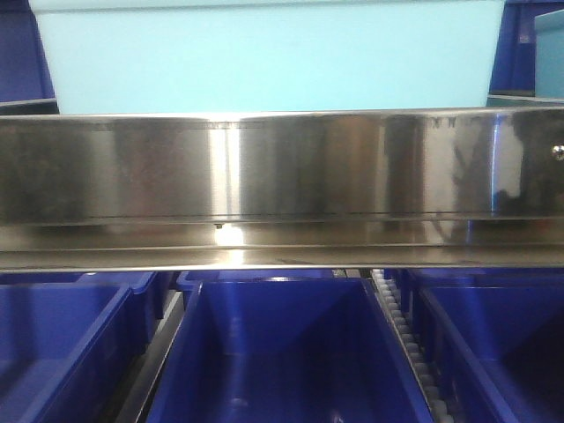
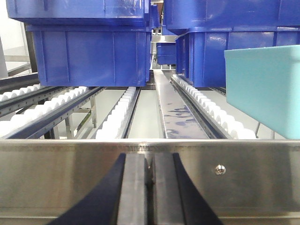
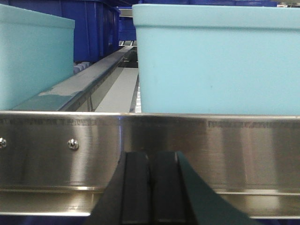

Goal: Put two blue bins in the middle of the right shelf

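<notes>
A light blue bin [image 1: 273, 53] sits on the shelf just above a steel front rail [image 1: 282, 189] in the front view. In the right wrist view one light blue bin [image 3: 220, 58] stands straight ahead behind the rail and a second [image 3: 33, 58] at the left. In the left wrist view a light blue bin [image 2: 265, 89] shows at the right edge. My left gripper [image 2: 149, 185] is shut and empty, close in front of the steel rail [image 2: 234, 178]. My right gripper [image 3: 150, 185] is shut and empty, in front of its rail [image 3: 234, 150].
Dark blue bins [image 1: 282, 352] fill the shelf below the rail in the front view. In the left wrist view dark blue bins [image 2: 91, 51] sit further back on white roller tracks [image 2: 117, 117]. A steel divider [image 3: 79, 89] runs between the two light blue bins.
</notes>
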